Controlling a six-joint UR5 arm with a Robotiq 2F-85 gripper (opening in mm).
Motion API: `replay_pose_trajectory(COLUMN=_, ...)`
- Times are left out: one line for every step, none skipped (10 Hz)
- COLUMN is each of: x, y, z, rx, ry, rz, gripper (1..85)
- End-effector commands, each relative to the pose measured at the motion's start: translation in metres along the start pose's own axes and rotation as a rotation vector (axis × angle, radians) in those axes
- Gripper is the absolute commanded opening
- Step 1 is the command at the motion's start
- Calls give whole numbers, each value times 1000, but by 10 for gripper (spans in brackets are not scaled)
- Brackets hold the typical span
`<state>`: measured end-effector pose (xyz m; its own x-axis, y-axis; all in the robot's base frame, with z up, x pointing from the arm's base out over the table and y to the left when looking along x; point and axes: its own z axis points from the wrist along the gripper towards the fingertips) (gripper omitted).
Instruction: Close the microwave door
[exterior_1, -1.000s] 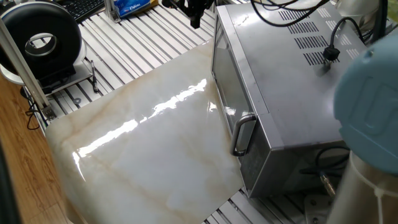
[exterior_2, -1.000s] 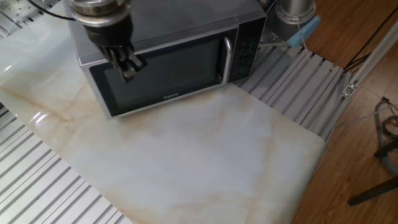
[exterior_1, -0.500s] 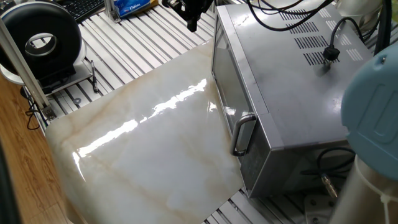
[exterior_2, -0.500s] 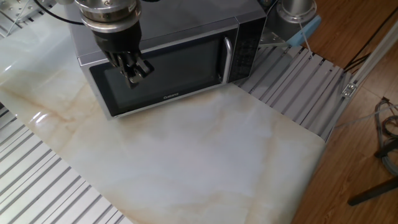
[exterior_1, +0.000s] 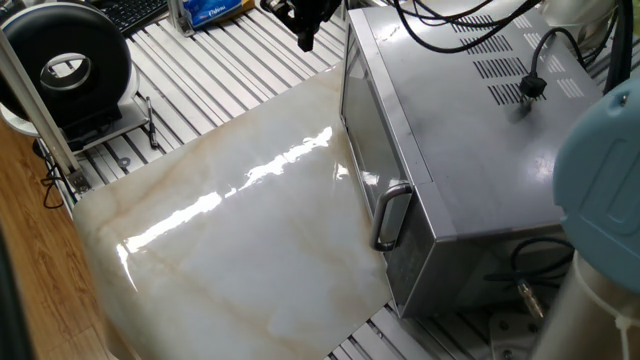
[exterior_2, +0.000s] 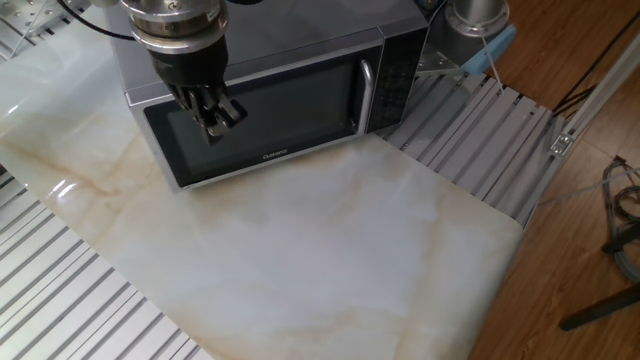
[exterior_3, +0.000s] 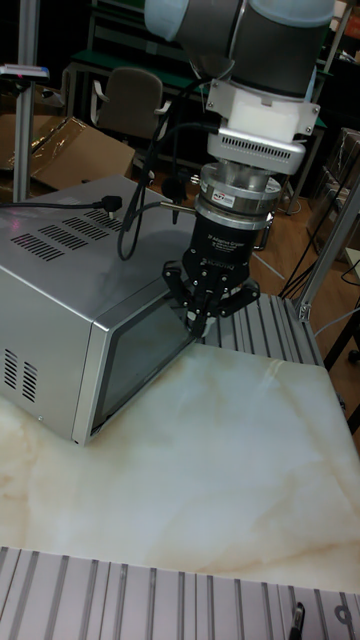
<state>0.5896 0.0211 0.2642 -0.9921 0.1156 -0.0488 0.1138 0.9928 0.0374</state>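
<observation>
The silver microwave (exterior_1: 470, 150) stands on a marble slab (exterior_1: 230, 230). Its door (exterior_2: 265, 120) lies flush against the front, dark window facing out and the vertical silver bar handle (exterior_2: 365, 95) on its right side. The handle (exterior_1: 390, 215) also shows in one fixed view. My gripper (exterior_2: 215, 122) hangs fingers-down just in front of the door's left half, shut with nothing held. In the tall fixed view the gripper (exterior_3: 200, 322) sits by the door's far top corner, and in one fixed view the gripper (exterior_1: 305, 35) is at the top edge.
A round black-and-white device (exterior_1: 65, 65) stands at the table's left edge by a post. A black cable and plug (exterior_1: 530, 85) lie on the microwave top. The arm's blue-grey base (exterior_1: 600, 180) rises beside the microwave. Slatted aluminium table (exterior_2: 480, 140) surrounds the slab.
Over the last second the gripper shifted slightly down and right along the door front. The door stays flush.
</observation>
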Motion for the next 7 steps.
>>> replay_pose_trajectory(x=-2, y=1, z=-1, rx=-5, ry=-7, rz=3, gripper=10)
replay_pose_trajectory(x=-2, y=0, z=-1, rx=-3, ry=-10, rz=-3, gripper=10)
replay_pose_trajectory(x=-3, y=-2, z=-1, rx=6, ry=-13, rz=-27, gripper=10)
replay_pose_trajectory(x=2, y=0, z=-1, rx=-1, ry=7, rz=-29, gripper=10)
replay_pose_trajectory(x=-2, y=-8, z=-1, rx=30, ry=-8, rz=-50, gripper=10)
replay_pose_trajectory(x=4, y=-7, z=-1, rx=24, ry=14, rz=-80, gripper=10)
replay_pose_trajectory(x=10, y=-5, z=-1, rx=17, ry=39, rz=-128, gripper=10)
